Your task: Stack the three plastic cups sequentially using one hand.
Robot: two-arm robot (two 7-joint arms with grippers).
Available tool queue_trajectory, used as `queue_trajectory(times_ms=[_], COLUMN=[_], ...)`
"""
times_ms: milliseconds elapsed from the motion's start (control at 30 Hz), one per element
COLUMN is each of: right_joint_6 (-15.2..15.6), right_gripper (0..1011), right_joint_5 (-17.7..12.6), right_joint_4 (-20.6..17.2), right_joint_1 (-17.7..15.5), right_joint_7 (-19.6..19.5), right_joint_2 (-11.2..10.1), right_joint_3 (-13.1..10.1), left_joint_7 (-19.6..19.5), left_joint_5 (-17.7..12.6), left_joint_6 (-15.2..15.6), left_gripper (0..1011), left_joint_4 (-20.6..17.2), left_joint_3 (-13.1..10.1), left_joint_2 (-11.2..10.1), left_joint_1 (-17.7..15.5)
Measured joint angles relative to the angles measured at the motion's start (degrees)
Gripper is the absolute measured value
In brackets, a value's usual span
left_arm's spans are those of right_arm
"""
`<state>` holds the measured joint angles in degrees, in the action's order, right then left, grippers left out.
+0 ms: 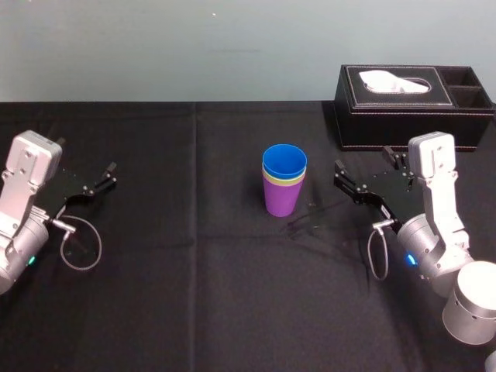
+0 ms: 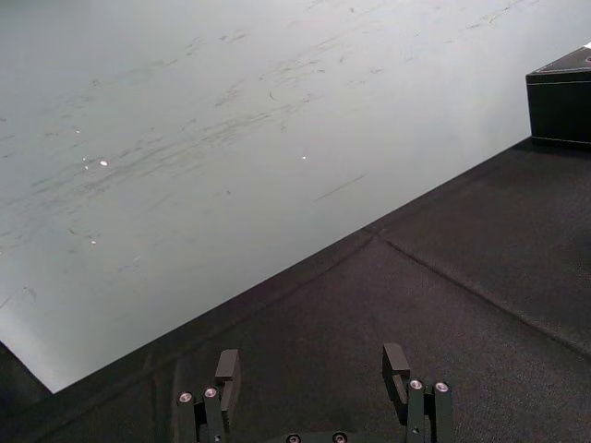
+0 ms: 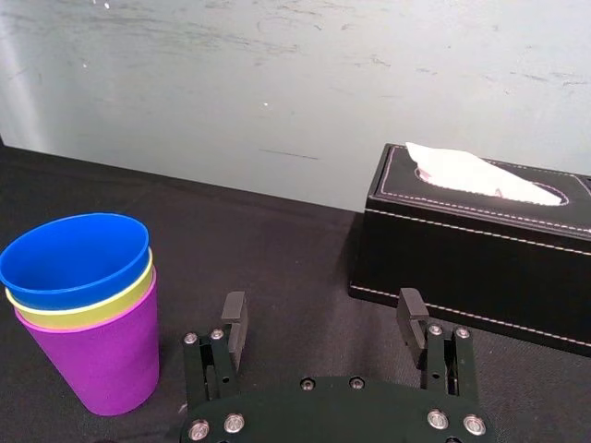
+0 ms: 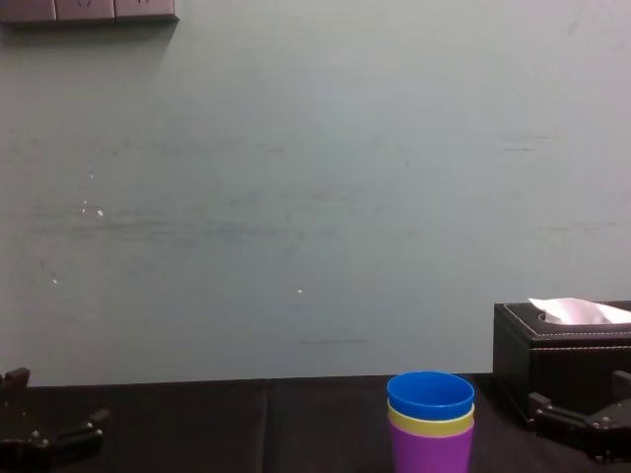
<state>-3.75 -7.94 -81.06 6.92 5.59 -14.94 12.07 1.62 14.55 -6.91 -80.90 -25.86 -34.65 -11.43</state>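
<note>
My right jaws are hanging released, empty. The blue cup (image 1: pixel 284 161) is nesting in the yellow-green cup (image 1: pixel 284 183), that in the purple cup (image 1: pixel 283 201), upright on the bench (image 1: pixel 194 294) near their left. My left jaws are idling released, far left of the stack.

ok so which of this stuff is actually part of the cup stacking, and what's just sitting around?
Job: blue cup, yellow-green cup, purple cup, nested in one stack with purple at the bottom; right gripper, open, beside the stack.
Lying about: black tissue box at the back right; left gripper, open, parked far left.
</note>
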Motion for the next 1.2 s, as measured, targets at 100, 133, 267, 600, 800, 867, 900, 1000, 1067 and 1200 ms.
queue_trajectory(times_ms=[100, 133, 267, 600, 800, 867, 900, 1000, 1067, 1200], right_joint_6=[0.00, 0.00, 0.00, 0.00, 0.00, 0.00, 0.00, 0.00, 0.00, 0.00], right_gripper=[1000, 1000, 1000, 1000, 1000, 1000, 1000, 1000, 1000, 1000], right_joint_5=[0.00, 0.00, 0.00, 0.00, 0.00, 0.00, 0.00, 0.00, 0.00, 0.00], right_joint_4=[0.00, 0.00, 0.00, 0.00, 0.00, 0.00, 0.00, 0.00, 0.00, 0.00], right_joint_1=[0.00, 0.00, 0.00, 0.00, 0.00, 0.00, 0.00, 0.00, 0.00, 0.00], right_joint_7=[0.00, 0.00, 0.00, 0.00, 0.00, 0.00, 0.00, 0.00, 0.00, 0.00], right_joint_2=[0.00, 0.00, 0.00, 0.00, 0.00, 0.00, 0.00, 0.00, 0.00, 0.00], right_joint_3=[0.00, 0.00, 0.00, 0.00, 0.00, 0.00, 0.00, 0.00, 0.00, 0.00], left_joint_7=[0.00, 0.00, 0.00, 0.00, 0.00, 0.00, 0.00, 0.00, 0.00, 0.00], left_joint_5=[0.00, 0.00, 0.00, 0.00, 0.00, 0.00, 0.00, 0.00, 0.00, 0.00], left_joint_6=[0.00, 0.00, 0.00, 0.00, 0.00, 0.00, 0.00, 0.00, 0.00, 0.00], left_gripper=[1011, 1012, 1011, 1011, 1011, 1011, 1011, 1011, 1011, 1011], left_joint_4=[0.00, 0.00, 0.00, 0.00, 0.00, 0.00, 0.00, 0.00, 0.00, 0.00], left_joint_3=[0.00, 0.00, 0.00, 0.00, 0.00, 0.00, 0.00, 0.00, 0.00, 0.00], left_joint_2=[0.00, 0.00, 0.00, 0.00, 0.00, 0.00, 0.00, 0.00, 0.00, 0.00], left_joint_1=[0.00, 0.00, 0.00, 0.00, 0.00, 0.00, 0.00, 0.00, 0.00, 0.00])
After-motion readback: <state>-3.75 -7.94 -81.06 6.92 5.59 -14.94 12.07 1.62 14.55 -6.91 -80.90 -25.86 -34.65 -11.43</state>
